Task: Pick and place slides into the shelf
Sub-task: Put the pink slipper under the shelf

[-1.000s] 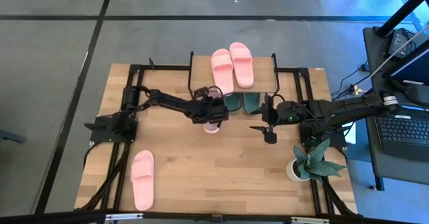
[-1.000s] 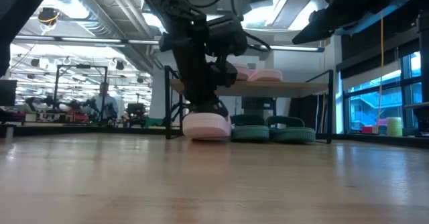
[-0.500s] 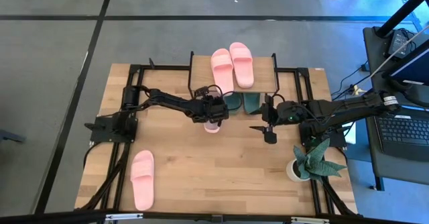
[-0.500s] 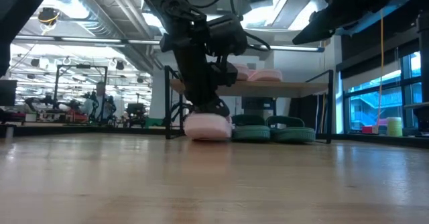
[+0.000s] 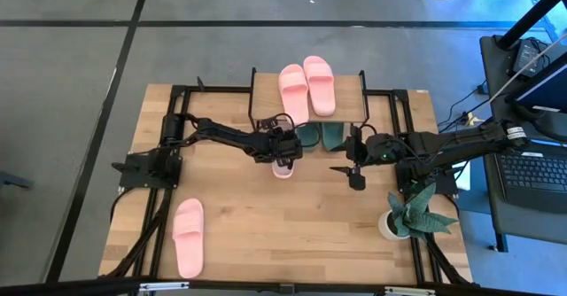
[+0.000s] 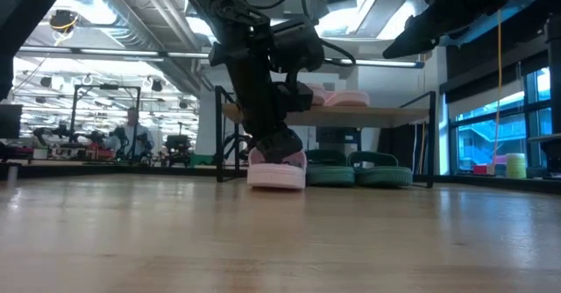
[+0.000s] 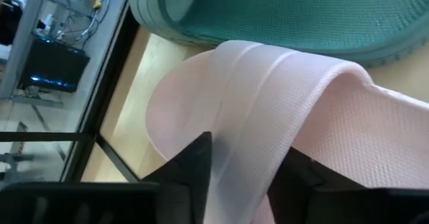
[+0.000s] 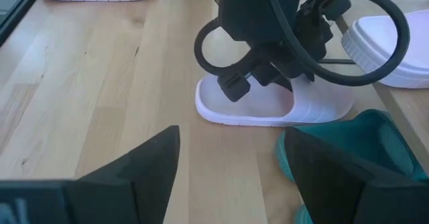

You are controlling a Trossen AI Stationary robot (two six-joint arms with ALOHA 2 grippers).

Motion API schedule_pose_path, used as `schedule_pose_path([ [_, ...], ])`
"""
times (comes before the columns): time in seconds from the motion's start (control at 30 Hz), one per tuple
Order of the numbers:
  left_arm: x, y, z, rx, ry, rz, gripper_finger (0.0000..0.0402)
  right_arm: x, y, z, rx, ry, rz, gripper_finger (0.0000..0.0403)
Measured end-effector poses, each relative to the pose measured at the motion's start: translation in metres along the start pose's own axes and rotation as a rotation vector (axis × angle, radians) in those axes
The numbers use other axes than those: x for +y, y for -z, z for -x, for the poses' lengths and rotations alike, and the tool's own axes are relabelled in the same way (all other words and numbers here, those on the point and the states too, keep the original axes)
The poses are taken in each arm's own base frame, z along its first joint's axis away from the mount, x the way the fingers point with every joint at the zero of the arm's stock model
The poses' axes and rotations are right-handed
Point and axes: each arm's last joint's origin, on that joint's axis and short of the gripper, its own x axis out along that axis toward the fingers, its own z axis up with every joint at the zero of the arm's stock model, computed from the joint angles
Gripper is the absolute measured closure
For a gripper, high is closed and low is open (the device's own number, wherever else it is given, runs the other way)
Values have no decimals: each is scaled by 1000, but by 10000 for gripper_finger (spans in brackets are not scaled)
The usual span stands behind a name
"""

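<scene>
Our left gripper (image 6: 279,157) is opening its fingers (image 7: 194,170) to let go of the strap of a pink slide (image 8: 268,104), toe toward the shelf (image 5: 350,108), still to go in on the lower level beside the green slides (image 6: 355,170). The slide sits on the bench (image 5: 292,225) just ahead of the shelf's front edge. Our right gripper (image 5: 357,177) waits well clear, fingers spread and empty, leaving open room.

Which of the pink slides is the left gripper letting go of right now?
The pink slide at the shelf's front edge beside the green pair: the left gripper is releasing its strap. Two others lie on the shelf top; a fourth sits far off.
</scene>
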Motion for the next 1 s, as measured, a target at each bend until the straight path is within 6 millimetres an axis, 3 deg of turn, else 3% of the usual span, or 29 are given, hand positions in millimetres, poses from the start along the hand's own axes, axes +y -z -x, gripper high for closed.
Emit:
schedule_pose_path([
  [0.27,2,-1,5,0,22,-3,230,0,0,0,0,0,-2,135],
  [0.6,11,-3,17,-1,40,-3,225,0,0,0,1,0,-7,135],
  [0.8,24,-1,49,31,248,-34,225,0,0,-1,-5,-1,-26,135],
  [1.0,50,0,100,-148,413,-5,225,1,-1,-4,-9,-12,-31,135],
])
